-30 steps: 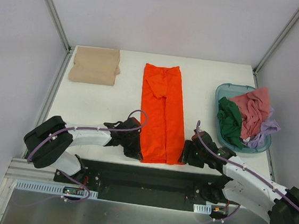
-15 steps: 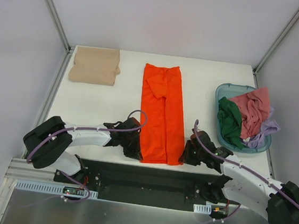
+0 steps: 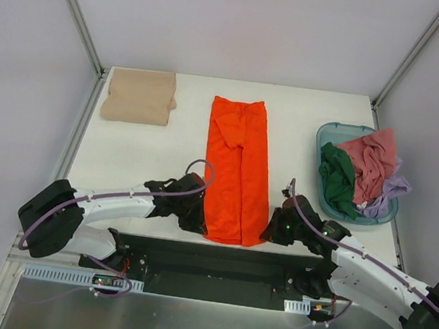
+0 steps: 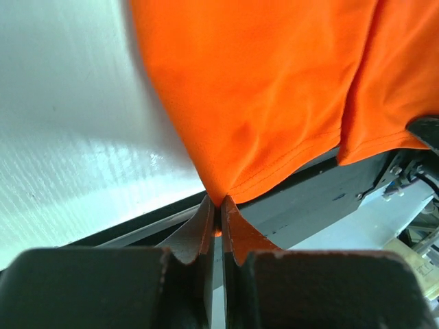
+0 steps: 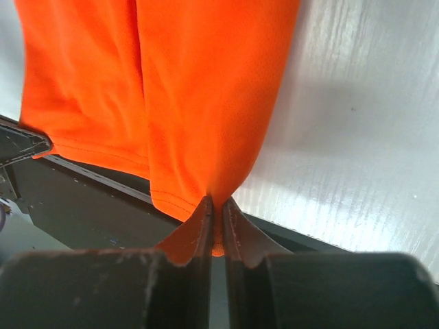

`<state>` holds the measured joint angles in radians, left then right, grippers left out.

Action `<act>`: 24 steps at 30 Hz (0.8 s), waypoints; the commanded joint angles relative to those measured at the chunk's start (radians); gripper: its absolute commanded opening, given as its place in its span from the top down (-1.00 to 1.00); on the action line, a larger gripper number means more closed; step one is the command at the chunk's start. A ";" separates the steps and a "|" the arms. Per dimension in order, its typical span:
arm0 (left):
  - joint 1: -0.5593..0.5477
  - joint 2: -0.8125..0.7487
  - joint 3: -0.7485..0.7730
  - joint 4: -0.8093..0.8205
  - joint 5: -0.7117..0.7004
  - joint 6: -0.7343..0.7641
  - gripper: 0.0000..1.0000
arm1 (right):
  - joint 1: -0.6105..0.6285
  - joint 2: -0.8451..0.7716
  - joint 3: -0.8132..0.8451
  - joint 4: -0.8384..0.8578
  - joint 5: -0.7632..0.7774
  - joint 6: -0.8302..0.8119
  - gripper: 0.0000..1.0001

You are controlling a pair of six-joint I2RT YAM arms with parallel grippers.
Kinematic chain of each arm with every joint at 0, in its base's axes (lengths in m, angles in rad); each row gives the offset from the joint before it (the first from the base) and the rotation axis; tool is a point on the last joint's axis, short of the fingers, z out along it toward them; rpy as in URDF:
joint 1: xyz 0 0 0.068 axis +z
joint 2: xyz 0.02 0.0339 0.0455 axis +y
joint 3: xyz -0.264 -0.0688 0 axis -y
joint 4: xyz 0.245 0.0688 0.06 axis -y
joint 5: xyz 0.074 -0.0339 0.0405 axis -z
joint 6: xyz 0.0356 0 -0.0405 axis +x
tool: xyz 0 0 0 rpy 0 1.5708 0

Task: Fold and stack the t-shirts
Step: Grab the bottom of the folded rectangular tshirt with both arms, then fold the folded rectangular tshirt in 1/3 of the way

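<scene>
An orange t-shirt [image 3: 239, 166] lies folded into a long strip down the middle of the white table [image 3: 142, 156]. My left gripper [image 3: 203, 227] is shut on the strip's near left corner [image 4: 218, 199]. My right gripper [image 3: 265, 234] is shut on its near right corner [image 5: 216, 200]. Both corners are pinched between the fingertips at the table's near edge, and the hem there is slightly lifted. A tan t-shirt [image 3: 140, 96] rests folded at the far left corner. Pink [image 3: 371, 161], dark green [image 3: 337, 179] and lilac [image 3: 389, 190] t-shirts are heaped in the tub.
A teal plastic tub [image 3: 332, 135] stands at the right side of the table. The dark mounting rail [image 3: 217, 262] runs along the near edge, just below both grippers. Grey walls and metal frame posts enclose the table.
My right gripper has moved left to the orange t-shirt's near right corner and shut on it. The near hem has drawn in and lifted slightly. The left gripper kept its grip.
</scene>
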<state>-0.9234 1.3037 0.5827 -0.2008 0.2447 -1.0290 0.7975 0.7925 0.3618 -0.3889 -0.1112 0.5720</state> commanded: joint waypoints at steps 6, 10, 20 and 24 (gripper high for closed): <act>0.119 0.045 0.233 -0.045 -0.039 0.144 1.00 | -0.033 0.117 0.256 0.015 0.171 -0.133 0.81; 0.188 0.066 0.316 -0.046 -0.047 0.194 1.00 | -0.075 0.221 0.354 0.050 0.180 -0.211 0.81; 0.351 0.218 0.489 -0.049 -0.056 0.274 1.00 | -0.207 0.487 0.589 0.148 0.140 -0.337 0.81; 0.406 0.304 0.575 -0.048 -0.039 0.294 1.00 | -0.247 0.589 0.672 0.168 0.127 -0.368 0.81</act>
<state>-0.5598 1.5471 1.0584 -0.2352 0.1997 -0.7929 0.5827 1.3132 0.9371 -0.2775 0.0338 0.2710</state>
